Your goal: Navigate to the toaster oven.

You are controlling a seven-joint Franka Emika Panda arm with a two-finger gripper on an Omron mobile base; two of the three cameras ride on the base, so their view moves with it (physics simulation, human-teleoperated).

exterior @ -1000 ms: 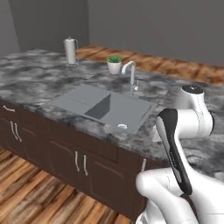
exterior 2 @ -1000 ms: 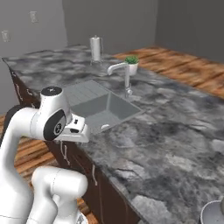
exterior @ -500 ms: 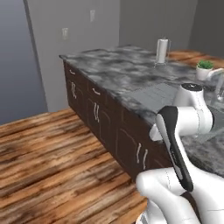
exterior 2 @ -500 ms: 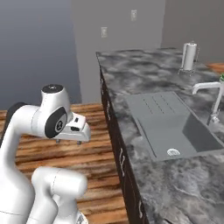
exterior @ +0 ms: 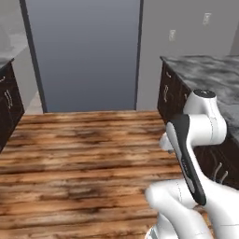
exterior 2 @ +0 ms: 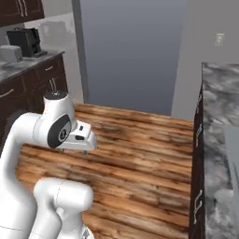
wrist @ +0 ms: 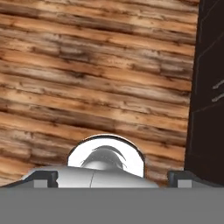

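White arm (exterior 2: 32, 140) folded, claw (wrist: 111, 179) floorward

The wooden floor (exterior: 84, 154) spreads ahead of the base, with a tall panel (exterior: 86, 51) standing behind it. A desk (exterior: 205, 70) with cabinets (exterior: 170, 93) under it runs along the right side. At far left, another desk (exterior 2: 18, 67) carries a coffee machine (exterior 2: 25, 41), with a boxy appliance (exterior 2: 9, 53) just beside it.
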